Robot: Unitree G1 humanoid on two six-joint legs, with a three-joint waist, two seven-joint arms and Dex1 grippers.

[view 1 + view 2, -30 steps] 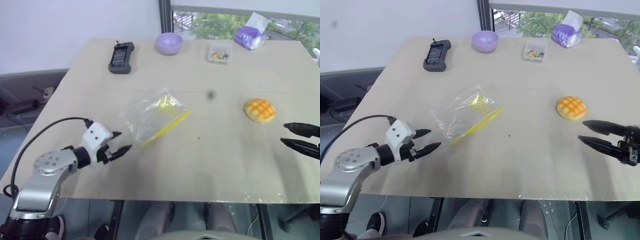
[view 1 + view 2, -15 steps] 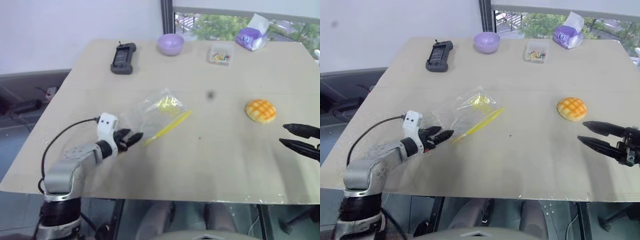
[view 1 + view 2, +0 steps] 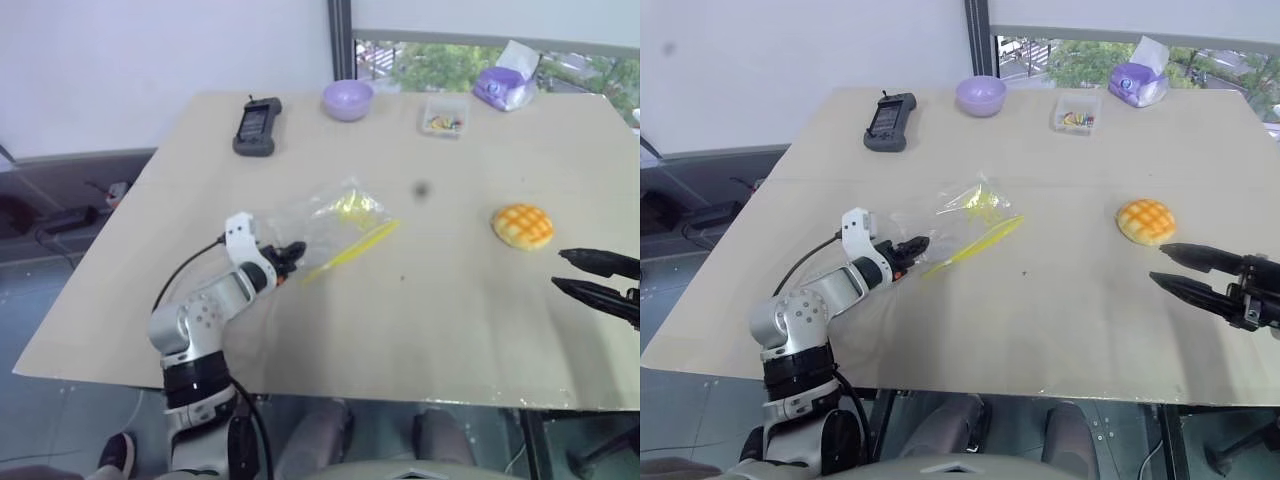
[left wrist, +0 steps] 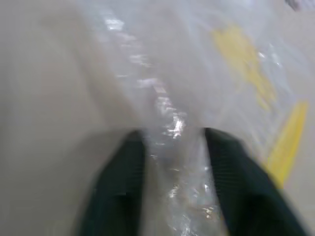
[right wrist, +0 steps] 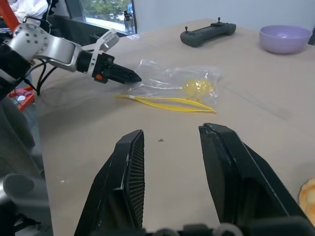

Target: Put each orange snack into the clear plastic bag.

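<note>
A dark grey handheld controller with a small antenna (image 3: 256, 125) is lying near the far left corner of the pale beige tabletop (image 3: 450, 320). A lilac round bowl (image 3: 348, 100), a small clear box of colourful bits (image 3: 443, 115) and a purple tissue pack with white tissue sticking up (image 3: 506, 87) are sitting in a row along the far edge.

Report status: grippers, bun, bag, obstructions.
Left gripper at clear plastic bag corner, film between its fingers. Right gripper open, empty, held high above the table. Nothing between them.

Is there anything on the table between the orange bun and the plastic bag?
Nothing visible does. The orange snack sits on bare table, with plain tabletop between it and the clear plastic bag. The right claw is open high above the table, also with nothing between its fingers.
</note>
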